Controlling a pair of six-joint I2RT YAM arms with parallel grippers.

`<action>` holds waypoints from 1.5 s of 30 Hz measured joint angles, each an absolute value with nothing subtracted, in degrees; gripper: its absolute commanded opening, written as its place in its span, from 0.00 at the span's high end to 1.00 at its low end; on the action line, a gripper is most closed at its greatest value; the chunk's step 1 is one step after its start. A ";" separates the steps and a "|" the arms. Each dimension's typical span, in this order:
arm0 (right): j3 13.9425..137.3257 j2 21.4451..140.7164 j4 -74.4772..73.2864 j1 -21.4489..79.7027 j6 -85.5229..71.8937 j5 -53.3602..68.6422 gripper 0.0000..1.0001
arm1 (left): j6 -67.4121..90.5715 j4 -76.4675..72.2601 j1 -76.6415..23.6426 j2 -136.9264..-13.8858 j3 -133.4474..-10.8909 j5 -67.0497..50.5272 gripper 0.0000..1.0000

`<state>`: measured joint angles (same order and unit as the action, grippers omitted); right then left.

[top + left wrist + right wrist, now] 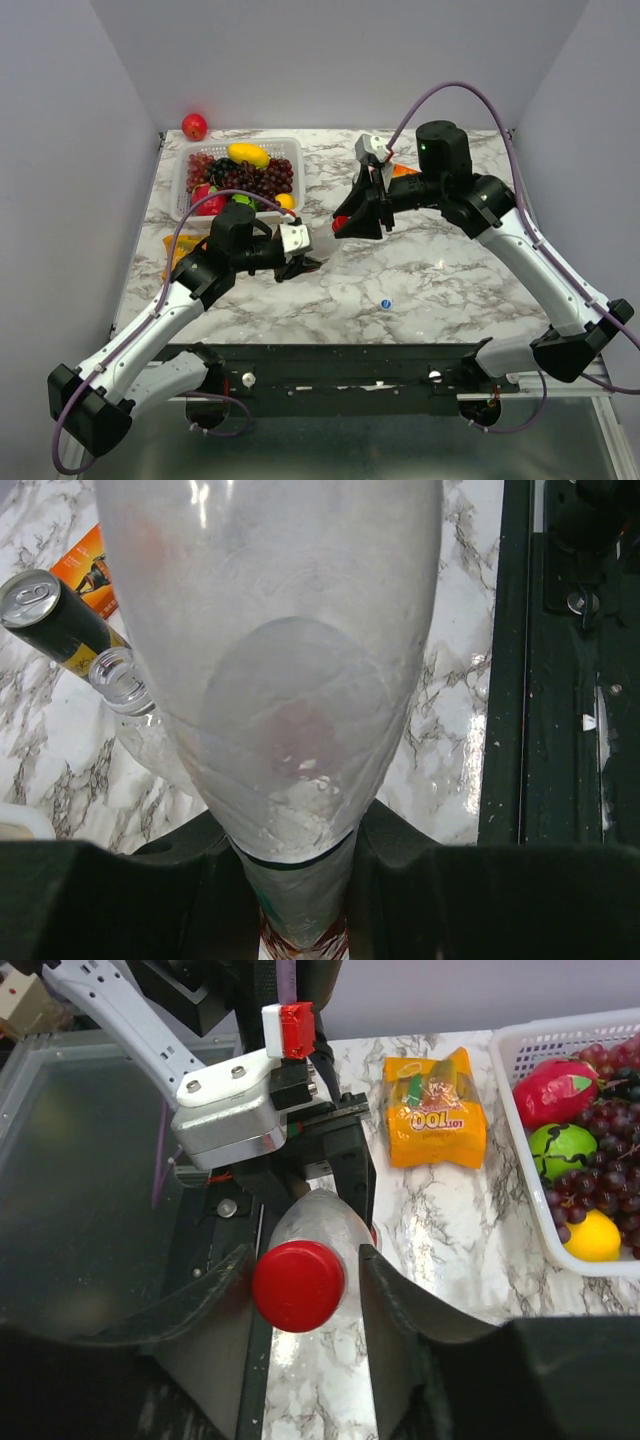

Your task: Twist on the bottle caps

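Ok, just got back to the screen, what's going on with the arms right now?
The left gripper is clamped on a clear bottle, pointing it toward the right arm. The right gripper has its fingers either side of the red cap, which sits at that bottle's mouth; whether they grip it yet isn't clear. The blue cap lies loose on the table, and the second bottle stands uncapped beside the dark can.

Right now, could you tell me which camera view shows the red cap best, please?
The right wrist view: the red cap sits large and unobstructed at the centre, at the end of the bottle. The top external view shows only a small red spot; the left wrist view, a faint reddish blur through the plastic.
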<state>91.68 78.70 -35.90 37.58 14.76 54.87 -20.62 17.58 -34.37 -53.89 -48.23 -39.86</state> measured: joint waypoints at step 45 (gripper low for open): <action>92.36 81.93 -49.47 2.28 23.64 30.35 0.87 | -11.35 12.99 -31.66 -54.17 -48.29 -31.86 0.01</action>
